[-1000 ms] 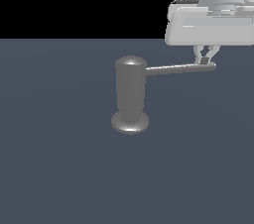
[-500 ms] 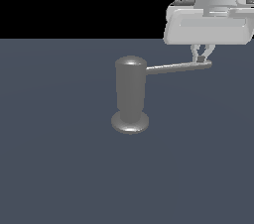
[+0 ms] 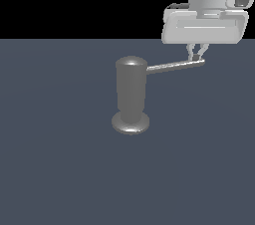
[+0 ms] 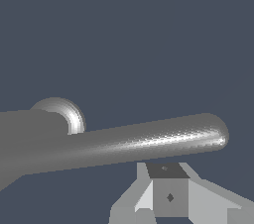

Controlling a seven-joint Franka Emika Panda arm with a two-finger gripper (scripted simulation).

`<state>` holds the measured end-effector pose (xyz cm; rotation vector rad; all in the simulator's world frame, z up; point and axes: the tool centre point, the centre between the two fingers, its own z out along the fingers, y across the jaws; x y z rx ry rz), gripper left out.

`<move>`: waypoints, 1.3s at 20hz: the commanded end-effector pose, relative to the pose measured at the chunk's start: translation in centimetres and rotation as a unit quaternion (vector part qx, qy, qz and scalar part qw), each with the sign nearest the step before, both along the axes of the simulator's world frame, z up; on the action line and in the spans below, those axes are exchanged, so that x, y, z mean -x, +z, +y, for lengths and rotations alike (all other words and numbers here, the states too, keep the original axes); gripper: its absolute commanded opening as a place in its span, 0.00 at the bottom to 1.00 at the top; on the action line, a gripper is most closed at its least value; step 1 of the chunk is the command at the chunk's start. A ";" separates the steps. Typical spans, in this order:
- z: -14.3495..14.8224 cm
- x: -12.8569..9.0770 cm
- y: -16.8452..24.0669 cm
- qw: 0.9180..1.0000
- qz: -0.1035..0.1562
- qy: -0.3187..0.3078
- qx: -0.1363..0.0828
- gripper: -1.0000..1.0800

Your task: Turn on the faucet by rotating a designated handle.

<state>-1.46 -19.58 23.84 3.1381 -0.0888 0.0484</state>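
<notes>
We hold our gripper [image 3: 197, 56] at the tip of the handle [image 3: 174, 66], fingers nearly together beside it; whether they clamp it we cannot tell. The faucet [image 3: 131, 97] stands beyond; turning seems unfinished.

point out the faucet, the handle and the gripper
faucet [image 3: 131, 92], exterior view, middle of upright body
handle [image 3: 174, 66], exterior view, mid-rod
gripper [image 3: 197, 56], exterior view, between the fingertips at the rod's tip

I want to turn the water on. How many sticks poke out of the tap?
1. The handle sticks out from the top part of the faucet toward the exterior view's right, its tip by the hand.
</notes>
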 end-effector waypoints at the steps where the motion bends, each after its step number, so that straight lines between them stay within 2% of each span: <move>1: 0.1 -0.9 -0.7 1.000 0.004 0.000 0.000 0.00; 26: -0.3 -7.8 -1.6 1.000 0.013 -0.011 -0.001 0.00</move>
